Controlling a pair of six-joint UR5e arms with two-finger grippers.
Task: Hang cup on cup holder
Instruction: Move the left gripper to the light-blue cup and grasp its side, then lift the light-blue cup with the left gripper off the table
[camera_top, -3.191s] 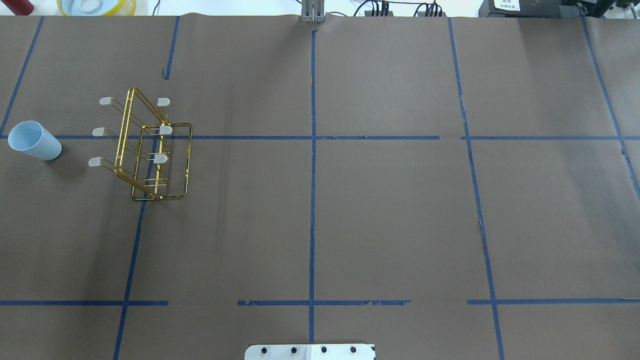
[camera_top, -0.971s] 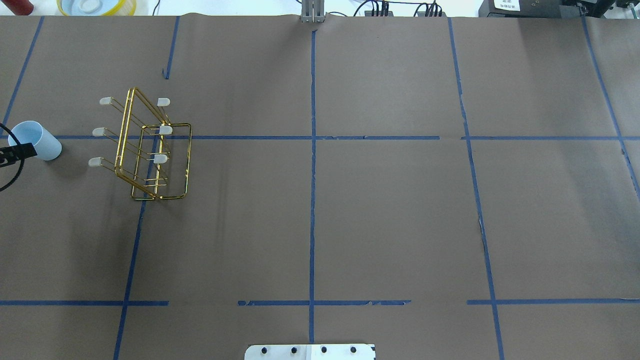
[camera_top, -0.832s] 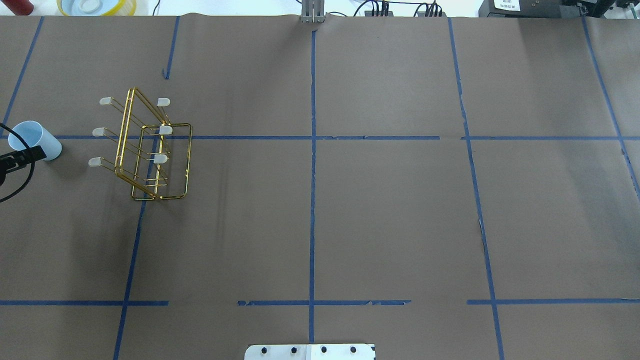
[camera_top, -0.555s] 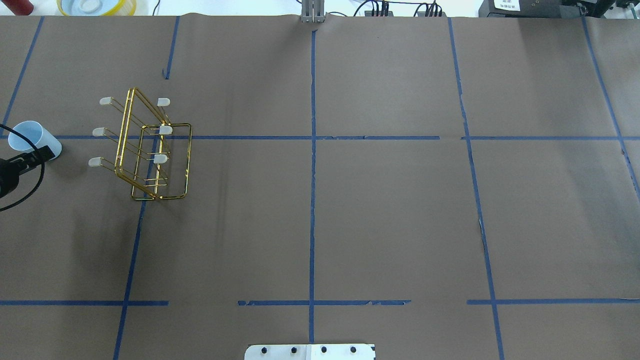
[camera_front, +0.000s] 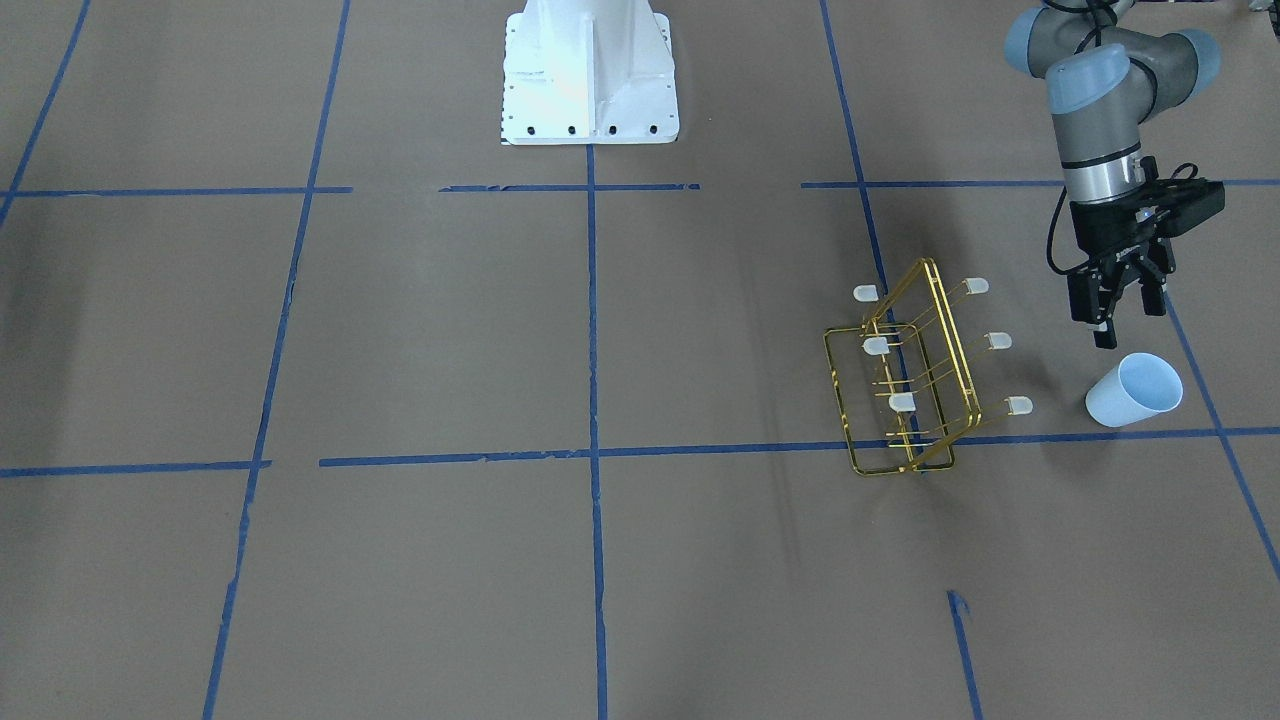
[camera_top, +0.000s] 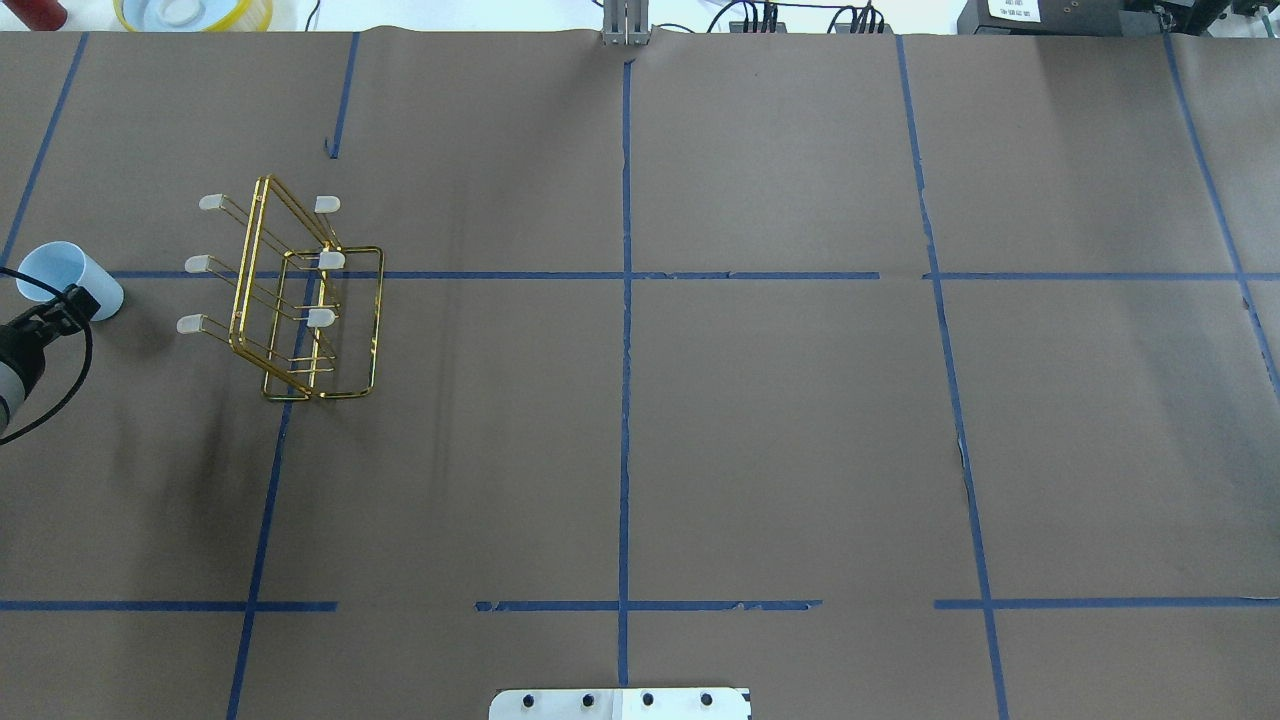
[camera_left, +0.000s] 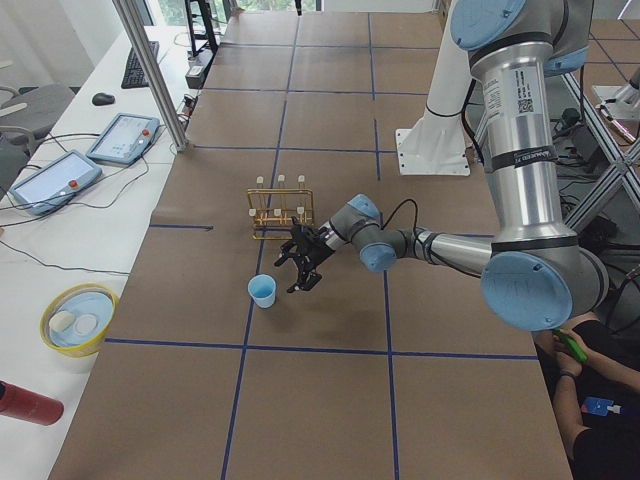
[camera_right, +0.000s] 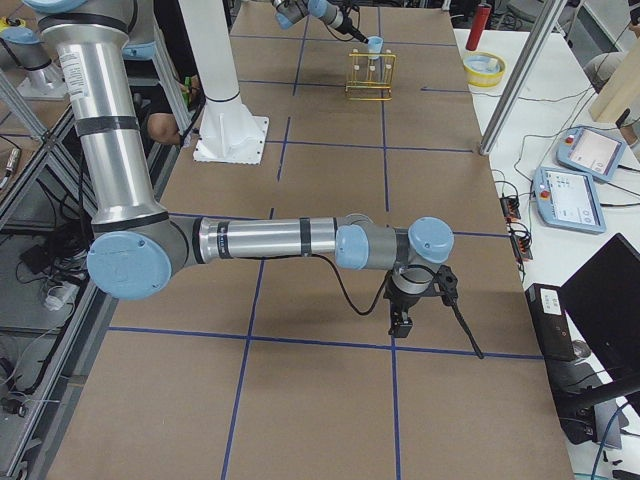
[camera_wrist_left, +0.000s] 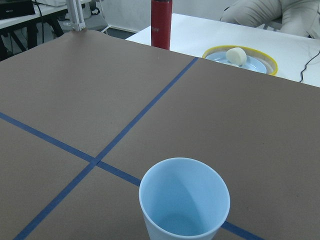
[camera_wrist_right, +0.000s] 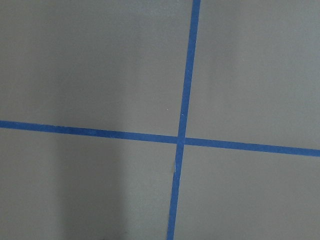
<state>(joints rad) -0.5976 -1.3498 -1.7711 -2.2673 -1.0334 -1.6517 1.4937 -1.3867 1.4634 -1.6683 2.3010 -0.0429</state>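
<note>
The cup is a pale blue tumbler standing upright, mouth up, at the table's left end; it also shows in the overhead view and fills the bottom of the left wrist view. The cup holder, a gold wire rack with capped prongs, stands apart from the cup toward the table's middle. My left gripper is open and empty, just on the robot's side of the cup and slightly above it. My right gripper hangs low over bare table at the far end; I cannot tell its state.
A red bottle and a yellow-rimmed bowl sit on the white bench beyond the table's back edge, near its left end. The white robot base is at the robot's edge of the table. Blue tape lines grid the brown paper.
My left gripper has come into the overhead view from its left edge and moved in beside the cup. The cup and the rack have not moved.
</note>
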